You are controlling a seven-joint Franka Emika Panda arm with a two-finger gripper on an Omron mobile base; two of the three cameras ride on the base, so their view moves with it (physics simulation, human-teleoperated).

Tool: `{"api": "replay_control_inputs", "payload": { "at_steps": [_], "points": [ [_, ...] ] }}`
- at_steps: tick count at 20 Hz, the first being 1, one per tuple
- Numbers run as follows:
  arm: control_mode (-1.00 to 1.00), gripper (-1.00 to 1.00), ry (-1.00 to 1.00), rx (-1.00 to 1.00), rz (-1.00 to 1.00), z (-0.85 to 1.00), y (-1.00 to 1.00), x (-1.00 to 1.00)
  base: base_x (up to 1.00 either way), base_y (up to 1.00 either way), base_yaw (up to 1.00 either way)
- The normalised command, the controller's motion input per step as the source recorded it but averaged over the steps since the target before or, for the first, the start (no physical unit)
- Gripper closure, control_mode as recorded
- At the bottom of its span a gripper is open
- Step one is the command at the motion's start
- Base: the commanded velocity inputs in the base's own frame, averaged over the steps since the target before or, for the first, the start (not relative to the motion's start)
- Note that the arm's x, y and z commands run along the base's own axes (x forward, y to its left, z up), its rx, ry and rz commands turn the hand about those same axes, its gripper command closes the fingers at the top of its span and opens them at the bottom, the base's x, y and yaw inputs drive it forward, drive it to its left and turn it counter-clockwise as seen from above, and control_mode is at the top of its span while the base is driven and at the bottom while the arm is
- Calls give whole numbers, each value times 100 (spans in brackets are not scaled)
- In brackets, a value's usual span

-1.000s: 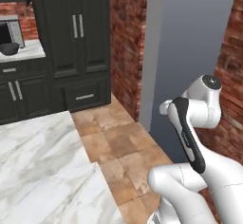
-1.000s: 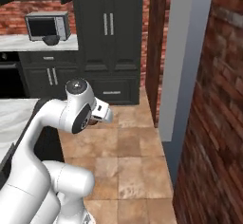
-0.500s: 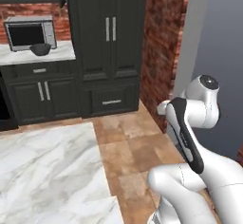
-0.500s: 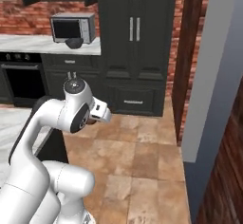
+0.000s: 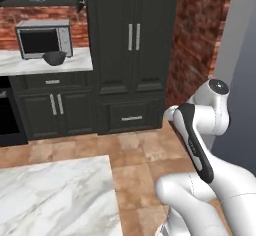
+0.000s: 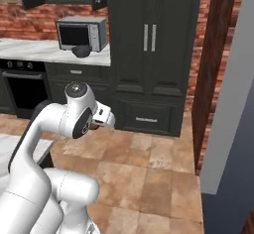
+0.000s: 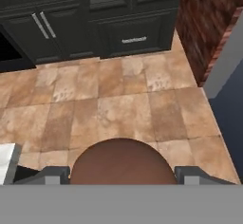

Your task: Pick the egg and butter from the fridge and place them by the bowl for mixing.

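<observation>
Tool (image 7: 122,174) grips the egg (image 7: 122,163) between its tips, up over the tan tile floor (image 7: 123,104) – dark cabinets (image 5: 132,55) w/ brick wall (image 5: 197,35) beyond, marble bench (image 5: 52,195) near the arm. Egg's smooth, reddish-brown, rounded. Dark grey bowl (image 5: 54,58) sits on the far bench (image 5: 45,62) in front of the countertop oven (image 5: 42,39) – well apart from the egg.

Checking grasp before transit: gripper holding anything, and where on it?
Yes: the egg sits between the gripper's two fingertips, pinched across its opposite sides.
</observation>
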Motion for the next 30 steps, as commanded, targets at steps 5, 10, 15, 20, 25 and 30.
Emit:
{"api": "replay_control_inputs", "payload": {
  "at_steps": [5, 10, 15, 20, 25, 30],
  "points": [
    [100, 100, 0, 0, 0, 0, 0, 0, 80, -26, 14],
    [100, 100, 0, 0, 0, 0, 0, 0, 80, -26, 15],
    [100, 100, 0, 0, 0, 0, 0, 0, 80, -24, 17],
    [100, 100, 0, 0, 0, 0, 0, 0, 78, -18, 25],
    [100, 100, 0, 0, 0, 0, 0, 0, 75, -11, 36],
    [100, 100, 0, 0, 0, 0, 0, 0, 64, -8, 53]
  ]
}}
